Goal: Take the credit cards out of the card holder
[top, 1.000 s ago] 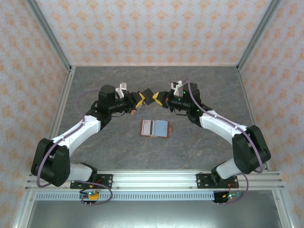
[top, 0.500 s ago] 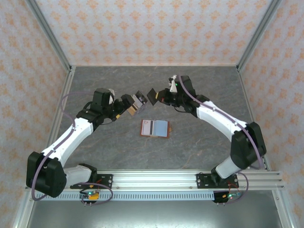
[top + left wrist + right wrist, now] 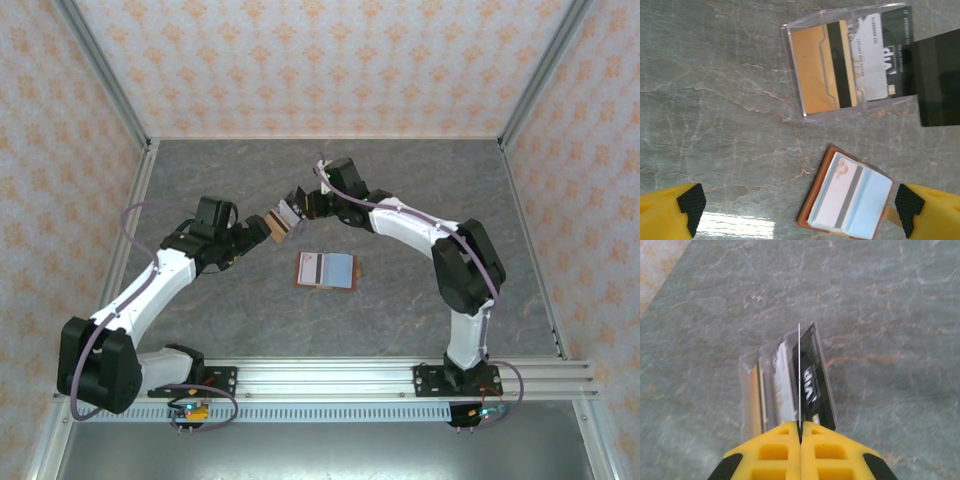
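Left wrist view shows left fingers (image 3: 687, 205) spread wide, framing the open card holder (image 3: 850, 200) on the table (image 3: 715, 100); right wrist view shows right fingers (image 3: 775, 450) clamped onto a thin dark card, with a clear card case (image 3: 752, 390) beyond it.

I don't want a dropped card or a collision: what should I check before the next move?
1. Left gripper open and empty: ok.
2. Right gripper shut on a thin dark card: ok.
3. Card holder open, flat on the table, apart from both grippers: ok.
4. Card holder emptied: not ok, a striped card lies in it.
5. More cards beneath that one: cannot tell.
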